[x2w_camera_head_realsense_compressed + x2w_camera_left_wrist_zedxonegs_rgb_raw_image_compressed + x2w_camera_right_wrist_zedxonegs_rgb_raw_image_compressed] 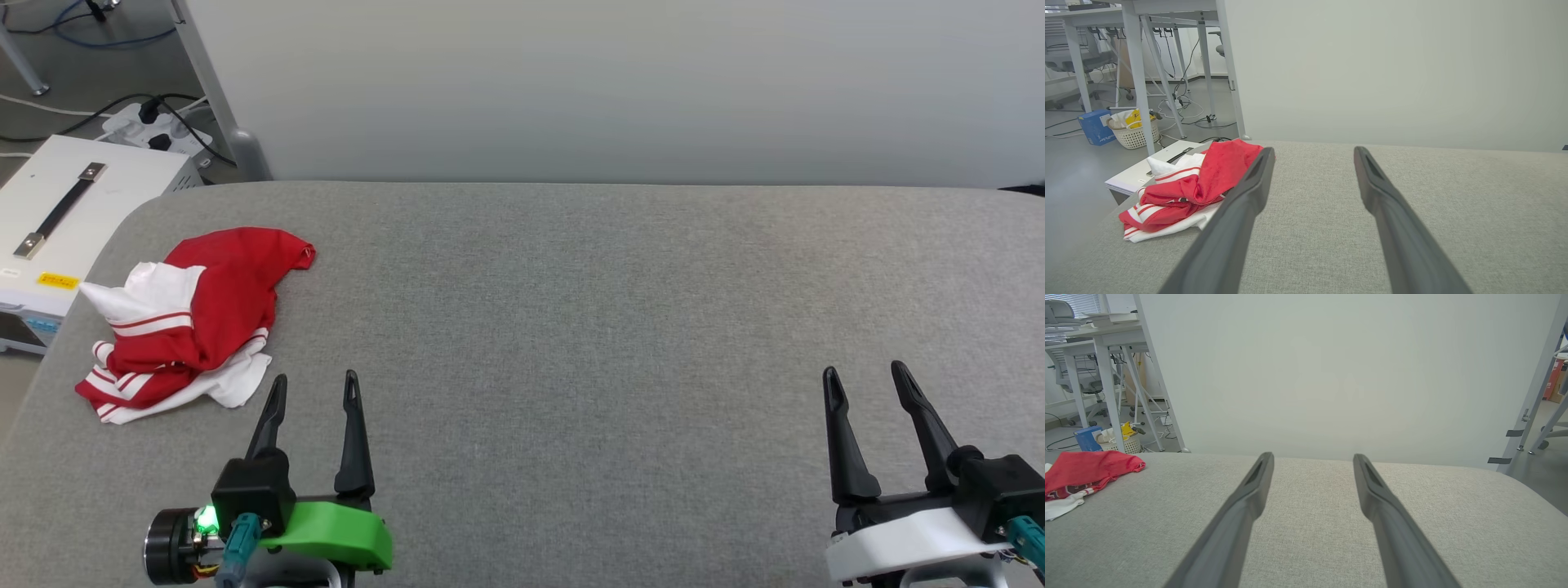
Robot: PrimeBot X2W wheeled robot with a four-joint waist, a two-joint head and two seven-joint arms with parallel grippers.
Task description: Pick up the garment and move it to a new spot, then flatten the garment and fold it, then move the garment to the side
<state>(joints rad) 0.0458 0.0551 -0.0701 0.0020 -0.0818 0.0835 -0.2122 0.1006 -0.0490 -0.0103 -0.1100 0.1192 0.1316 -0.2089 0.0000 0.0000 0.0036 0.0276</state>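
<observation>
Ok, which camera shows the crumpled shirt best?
Head view: the whole garment shows from above, unobstructed. Left wrist view sees it side-on, partly behind a finger; right wrist view crops it at the frame's edge.

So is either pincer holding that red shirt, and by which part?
Nothing is held. The left pincer and right pincer are open and empty; the shirt lies crumpled apart from both.

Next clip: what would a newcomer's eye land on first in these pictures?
The red and white shirt stands out at once, lying crumpled in a heap near the left edge of the grey padded table. Both claws are open and hold nothing, low in the head view: the left claw close beside the shirt, the right claw far off on the other side.
</observation>
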